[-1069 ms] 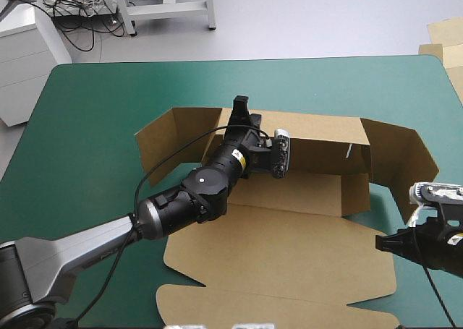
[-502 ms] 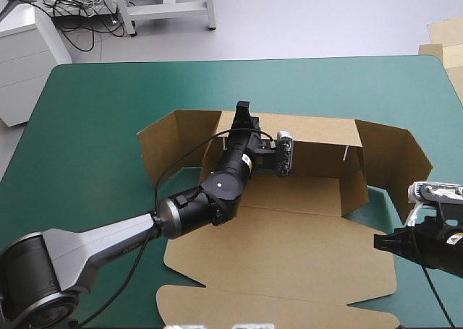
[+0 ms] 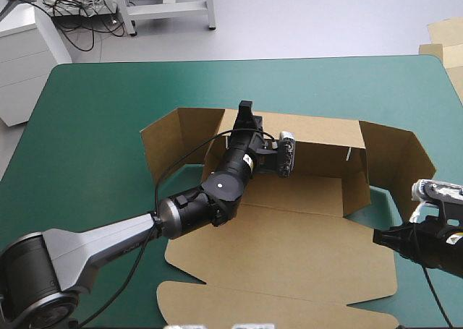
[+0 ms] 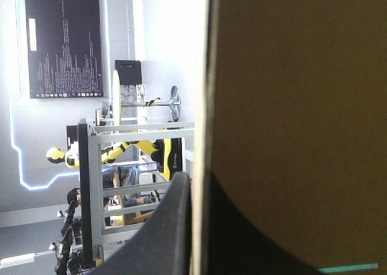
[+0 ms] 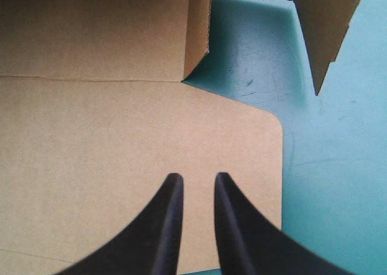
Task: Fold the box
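Matt brown board box (image 3: 289, 249) on smooth teal-green cover (image 3: 94, 112)

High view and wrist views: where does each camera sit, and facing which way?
High view: above and behind, facing down at table and box; left arm, right arm show.
Left wrist view: atop the back wall, facing level into the room; left pincer shut on it.
Right wrist view: over the lid, facing down; right pincer open.
Shared by high and right: the lid.
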Tool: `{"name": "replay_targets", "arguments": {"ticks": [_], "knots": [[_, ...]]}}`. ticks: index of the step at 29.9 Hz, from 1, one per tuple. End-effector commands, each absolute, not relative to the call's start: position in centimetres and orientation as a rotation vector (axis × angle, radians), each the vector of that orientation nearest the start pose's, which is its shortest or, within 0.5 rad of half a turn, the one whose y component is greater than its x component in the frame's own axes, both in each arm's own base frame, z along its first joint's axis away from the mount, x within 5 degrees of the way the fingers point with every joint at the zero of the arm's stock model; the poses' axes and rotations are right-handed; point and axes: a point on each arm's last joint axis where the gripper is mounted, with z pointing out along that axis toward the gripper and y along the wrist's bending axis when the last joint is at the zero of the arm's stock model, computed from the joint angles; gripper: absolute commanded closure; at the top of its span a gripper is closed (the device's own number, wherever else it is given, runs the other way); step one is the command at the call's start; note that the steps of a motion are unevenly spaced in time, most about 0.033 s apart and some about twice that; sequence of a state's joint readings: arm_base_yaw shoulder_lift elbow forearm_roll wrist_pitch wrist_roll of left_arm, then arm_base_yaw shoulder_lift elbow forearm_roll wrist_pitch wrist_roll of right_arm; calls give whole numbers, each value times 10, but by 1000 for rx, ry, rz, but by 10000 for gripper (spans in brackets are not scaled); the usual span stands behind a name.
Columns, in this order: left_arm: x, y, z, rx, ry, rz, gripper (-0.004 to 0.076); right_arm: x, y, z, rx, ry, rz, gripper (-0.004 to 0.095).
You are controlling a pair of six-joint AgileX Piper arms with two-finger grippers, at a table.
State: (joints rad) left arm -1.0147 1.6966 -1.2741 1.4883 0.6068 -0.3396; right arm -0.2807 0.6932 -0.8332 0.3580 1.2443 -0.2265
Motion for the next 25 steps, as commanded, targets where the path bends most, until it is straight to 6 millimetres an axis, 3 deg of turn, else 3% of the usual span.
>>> {"name": "replay_targets", "arguments": {"ticks": [1,7,13,21,25], "knots": [[242,-299,338,1412,1202,660,734,99,7,345,103,2484,336,540],[242,-299,338,1411,1204,658,734,99,7,324,125,2550,364,320],[242,-299,337,1411,1216,653,734,98,9,305,133,2603,411,286],[243,-296,337,1376,1254,660,734,100,16,312,75,2542,518,288],[242,-296,335,1327,1280,639,734,102,14,336,31,2461,435,288]]}}
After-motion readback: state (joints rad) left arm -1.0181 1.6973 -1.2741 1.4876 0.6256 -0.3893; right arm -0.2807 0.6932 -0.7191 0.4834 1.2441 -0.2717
